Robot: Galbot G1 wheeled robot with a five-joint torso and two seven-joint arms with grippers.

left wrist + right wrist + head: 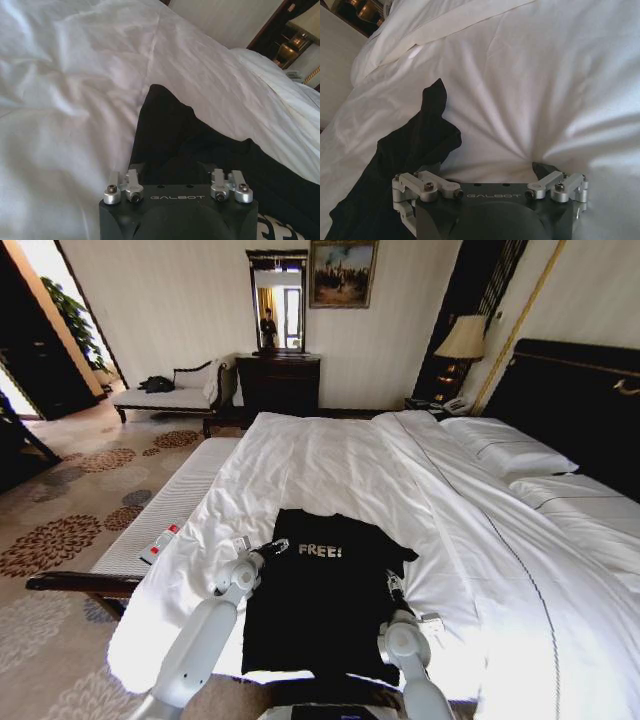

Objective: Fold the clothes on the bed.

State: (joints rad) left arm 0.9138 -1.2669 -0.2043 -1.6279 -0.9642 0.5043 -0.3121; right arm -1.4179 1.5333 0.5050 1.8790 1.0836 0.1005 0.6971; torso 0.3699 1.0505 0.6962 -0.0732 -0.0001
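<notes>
The clothes are one black T-shirt (325, 600) with white "FREE!" lettering, spread flat on the near part of the bed (340, 460). My left gripper (278, 545) sits at the shirt's upper left edge, near the lettering. In the left wrist view the left gripper (172, 167) hovers over black fabric (170, 135), beside the white duvet (65, 100). My right gripper (392, 583) rests at the shirt's right edge. In the right wrist view the right gripper (487, 167) is open, one dark fingertip (542, 168) on the white sheet, the other side over the bunched shirt (415, 140).
A narrow white-cushioned bench (170, 505) runs along the bed's left side with a small remote (160, 543) on it. Pillows (510, 455) and a dark headboard (570, 400) lie at the right. A dresser (278, 380), a chaise (170, 395) and a lamp (462, 338) stand at the back.
</notes>
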